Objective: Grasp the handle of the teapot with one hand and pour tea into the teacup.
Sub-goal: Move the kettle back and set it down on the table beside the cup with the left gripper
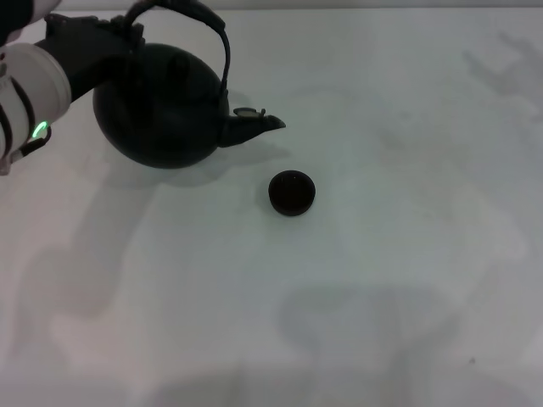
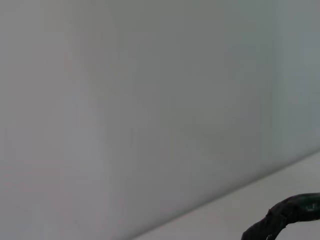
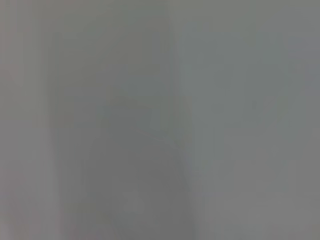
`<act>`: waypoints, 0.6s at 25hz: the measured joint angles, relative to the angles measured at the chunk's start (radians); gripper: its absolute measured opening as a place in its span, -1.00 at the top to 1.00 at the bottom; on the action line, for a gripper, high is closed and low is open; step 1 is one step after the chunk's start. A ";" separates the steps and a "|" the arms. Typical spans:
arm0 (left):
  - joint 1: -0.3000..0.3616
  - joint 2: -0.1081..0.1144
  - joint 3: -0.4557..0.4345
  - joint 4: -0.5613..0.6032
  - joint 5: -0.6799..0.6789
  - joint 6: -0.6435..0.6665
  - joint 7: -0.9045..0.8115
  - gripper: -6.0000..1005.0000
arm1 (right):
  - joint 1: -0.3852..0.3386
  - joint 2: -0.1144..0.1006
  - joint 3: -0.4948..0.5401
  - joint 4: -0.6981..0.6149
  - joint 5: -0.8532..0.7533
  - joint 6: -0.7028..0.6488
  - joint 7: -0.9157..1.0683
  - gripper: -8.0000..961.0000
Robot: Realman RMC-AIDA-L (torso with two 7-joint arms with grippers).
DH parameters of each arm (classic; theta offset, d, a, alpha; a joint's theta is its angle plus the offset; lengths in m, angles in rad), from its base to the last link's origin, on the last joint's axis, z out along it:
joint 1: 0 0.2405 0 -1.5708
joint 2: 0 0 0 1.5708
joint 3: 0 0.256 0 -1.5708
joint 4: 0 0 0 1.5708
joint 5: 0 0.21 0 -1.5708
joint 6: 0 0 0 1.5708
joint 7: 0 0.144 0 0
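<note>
The big black teapot [image 1: 165, 106] is held up above the far left part of the white surface [image 1: 382, 280]. It leans over, and its short spout [image 1: 254, 125] points toward the small dark teacup [image 1: 292, 192]. The teacup stands on the surface near the spout, a little toward the robot, and does not touch it. The left claw [image 1: 127, 30] is dark and sits at the left end of the arched handle [image 1: 222, 51], pinching it. The left wrist view shows only a bit of the rough handle [image 2: 290, 212]. The right claw is not in any view.
</note>
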 joint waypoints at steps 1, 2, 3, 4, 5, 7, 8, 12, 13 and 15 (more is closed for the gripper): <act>0.007 0.000 0.001 -0.014 -0.007 0.036 0.004 0.72 | 0.000 -0.002 0.000 0.000 0.000 0.000 0.001 -0.76; 0.011 0.000 0.002 -0.027 -0.017 0.063 0.007 0.72 | -0.001 -0.003 0.001 0.000 0.000 0.000 0.004 -0.76; 0.011 0.001 0.003 -0.041 -0.029 0.085 0.010 0.72 | -0.002 -0.005 0.001 0.000 0.000 -0.001 0.006 -0.76; 0.009 0.002 0.003 -0.062 -0.056 0.116 0.023 0.72 | -0.003 -0.006 0.001 0.000 0.000 -0.001 0.008 -0.76; 0.006 0.003 0.003 -0.084 -0.087 0.139 0.044 0.72 | -0.003 -0.006 0.001 0.000 0.000 -0.003 0.008 -0.76; 0.001 0.004 0.003 -0.118 -0.159 0.174 0.104 0.72 | -0.003 -0.007 0.001 0.000 0.000 -0.008 0.009 -0.76; -0.002 0.004 0.001 -0.131 -0.210 0.188 0.147 0.72 | -0.003 -0.007 0.001 0.000 0.000 -0.012 0.009 -0.76; -0.029 0.004 -0.025 -0.181 -0.445 0.203 0.333 0.72 | -0.003 -0.010 0.000 0.001 -0.004 -0.017 0.010 -0.76; -0.035 0.005 -0.039 -0.191 -0.512 0.193 0.388 0.72 | -0.003 -0.011 0.001 0.003 -0.007 -0.017 0.010 -0.76; -0.041 0.006 -0.073 -0.207 -0.647 0.164 0.501 0.72 | -0.003 -0.012 0.002 0.006 -0.013 -0.017 0.011 -0.76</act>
